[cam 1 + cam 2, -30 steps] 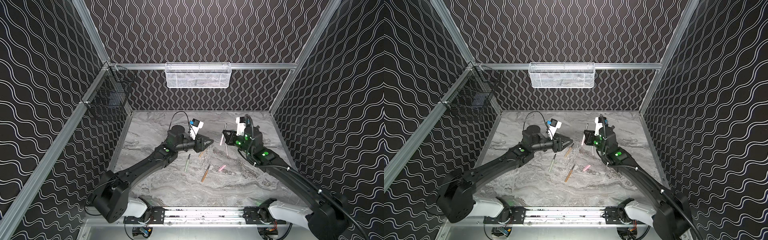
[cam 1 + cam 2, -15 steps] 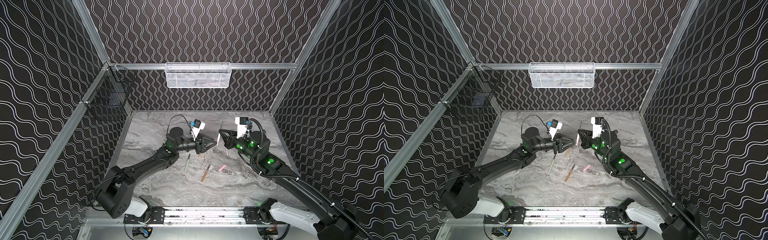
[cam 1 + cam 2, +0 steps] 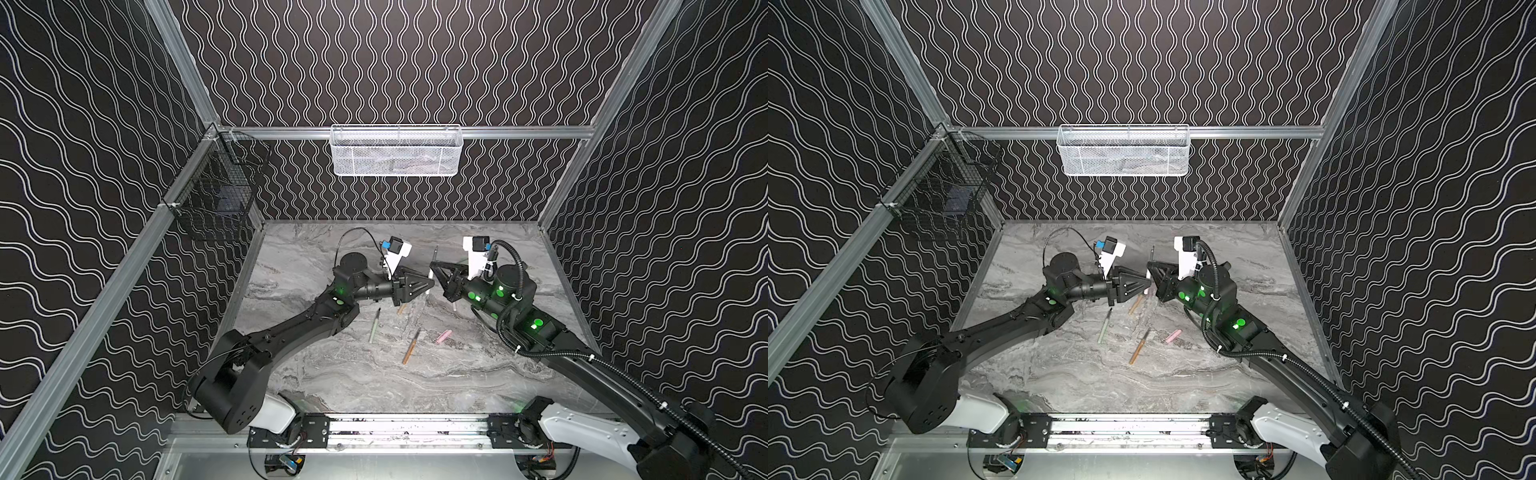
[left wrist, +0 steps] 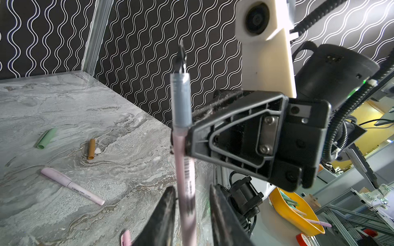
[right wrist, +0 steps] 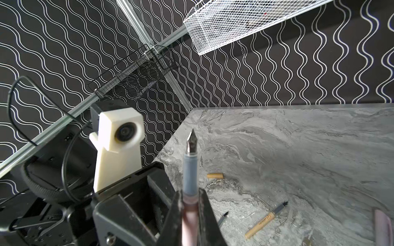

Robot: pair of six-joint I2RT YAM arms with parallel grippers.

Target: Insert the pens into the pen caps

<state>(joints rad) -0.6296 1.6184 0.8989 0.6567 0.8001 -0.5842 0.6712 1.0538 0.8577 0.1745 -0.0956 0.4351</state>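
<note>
Pink plastic barrel, grey grip section, dark metal nib pointing up: the pink pen (image 5: 189,176) is held upright off the surface. The right fingers (image 5: 204,204) are clamped tight on its barrel just under the grip. The left fingers (image 4: 169,200) stand apart, one on either side of the lower barrel, with a gap showing. Down on the grey marbled surface (image 3: 374,386) lie a slim green pen (image 3: 375,326), a tan-orange pen (image 3: 410,347) and, near it, a stubby pink cap (image 3: 444,336). The left wrist view picks up a green cap (image 4: 45,138), a tan cap (image 4: 91,149) and a capped pink pen (image 4: 72,186), all lying flat.
</note>
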